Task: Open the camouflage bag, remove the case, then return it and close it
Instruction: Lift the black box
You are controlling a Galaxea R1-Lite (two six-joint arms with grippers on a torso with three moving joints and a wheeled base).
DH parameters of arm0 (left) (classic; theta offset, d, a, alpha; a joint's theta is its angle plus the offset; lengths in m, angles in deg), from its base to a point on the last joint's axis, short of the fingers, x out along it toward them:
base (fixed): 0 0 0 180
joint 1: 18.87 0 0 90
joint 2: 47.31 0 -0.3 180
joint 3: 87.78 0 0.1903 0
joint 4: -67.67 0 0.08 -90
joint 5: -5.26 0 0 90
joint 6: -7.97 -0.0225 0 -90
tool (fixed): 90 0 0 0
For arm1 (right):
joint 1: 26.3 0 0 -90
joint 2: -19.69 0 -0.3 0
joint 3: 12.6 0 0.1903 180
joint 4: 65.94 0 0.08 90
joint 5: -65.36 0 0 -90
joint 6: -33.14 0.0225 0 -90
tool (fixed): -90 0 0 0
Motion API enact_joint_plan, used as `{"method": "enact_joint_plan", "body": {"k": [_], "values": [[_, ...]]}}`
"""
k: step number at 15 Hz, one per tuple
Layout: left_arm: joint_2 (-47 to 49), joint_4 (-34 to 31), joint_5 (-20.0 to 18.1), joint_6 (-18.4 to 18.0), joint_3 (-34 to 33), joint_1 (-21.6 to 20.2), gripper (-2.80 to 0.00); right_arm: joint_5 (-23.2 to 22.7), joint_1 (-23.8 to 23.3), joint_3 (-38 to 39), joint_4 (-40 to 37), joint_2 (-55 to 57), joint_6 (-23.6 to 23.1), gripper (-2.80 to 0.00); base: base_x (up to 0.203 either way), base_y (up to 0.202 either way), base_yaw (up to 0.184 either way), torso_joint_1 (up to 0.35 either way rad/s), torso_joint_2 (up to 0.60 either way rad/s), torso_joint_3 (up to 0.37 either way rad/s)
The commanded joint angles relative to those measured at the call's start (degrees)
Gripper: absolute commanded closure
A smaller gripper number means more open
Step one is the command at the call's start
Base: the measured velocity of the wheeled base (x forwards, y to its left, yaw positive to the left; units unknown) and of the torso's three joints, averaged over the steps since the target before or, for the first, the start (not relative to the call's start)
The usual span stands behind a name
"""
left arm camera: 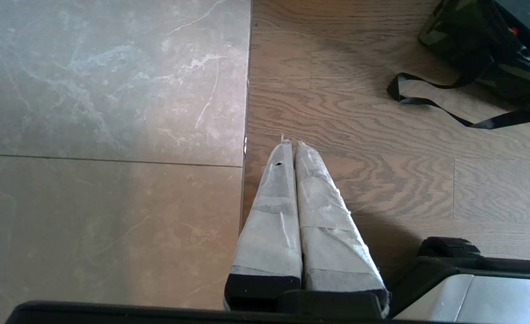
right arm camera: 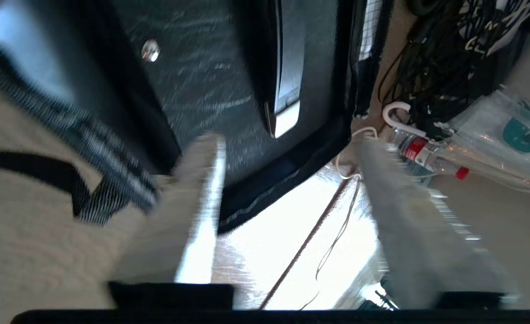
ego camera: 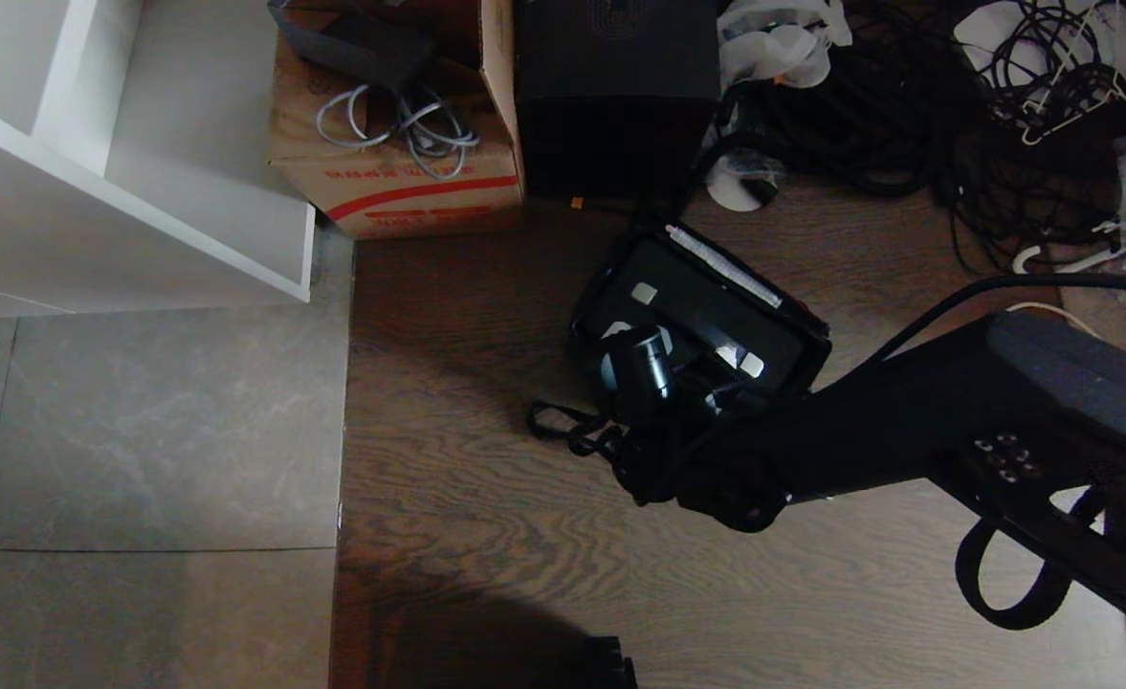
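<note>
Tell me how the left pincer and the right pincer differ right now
The left pincer is shut, its pale wrapped fingers pressed together; the right pincer stands open with a wide gap. The left hangs over bare wood floor, apart from the camouflage bag; the right sits at the bag's open edge, over the case. Both have pale wrapped fingers.

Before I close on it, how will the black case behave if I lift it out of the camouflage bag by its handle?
The case looks rigid, so it should probably keep its shape rather than sag. The handle runs along the middle of the top with metal ends, so it would likely hang fairly level. The soft camouflage bag may drag up with it. The right gripper is open.
</note>
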State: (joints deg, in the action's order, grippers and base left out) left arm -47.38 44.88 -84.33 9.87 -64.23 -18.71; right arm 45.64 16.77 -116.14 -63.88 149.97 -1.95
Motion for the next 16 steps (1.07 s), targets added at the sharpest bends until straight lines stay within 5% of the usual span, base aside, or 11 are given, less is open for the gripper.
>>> {"method": "enact_joint_plan", "body": {"k": [1, 10, 11, 12, 16], "values": [[0.0, 0.0, 0.0, 0.0, 0.0, 0.0, 0.00, 0.4, -1.2, -2.2, 0.4, 1.8, -0.4, 0.00, 0.000, 0.000, 0.000, 0.000, 0.00, 0.000], [0.0, 0.0, 0.0, 0.0, 0.0, 0.0, 0.00, -0.9, -3.9, -8.1, -1.5, 4.0, -3.2, 0.00, 0.000, 0.000, 0.000, 0.000, 0.00, 0.000], [0.0, 0.0, 0.0, 0.0, 0.0, 0.0, 0.00, -3.0, -4.0, -8.2, -3.1, 3.6, -3.4, -2.07, 0.000, 0.000, 0.000, 0.000, 0.00, 0.000], [0.0, 0.0, 0.0, 0.0, 0.0, 0.0, 0.00, -7.4, -4.0, -8.2, -4.6, 3.0, -3.4, -2.80, 0.000, 0.000, 0.000, 0.000, 0.00, 0.000], [0.0, 0.0, 0.0, 0.0, 0.0, 0.0, 0.00, -15.7, -4.2, -9.3, -4.3, 2.9, -5.4, -2.80, 0.000, 0.000, 0.000, 0.000, 0.00, 0.000]]}}
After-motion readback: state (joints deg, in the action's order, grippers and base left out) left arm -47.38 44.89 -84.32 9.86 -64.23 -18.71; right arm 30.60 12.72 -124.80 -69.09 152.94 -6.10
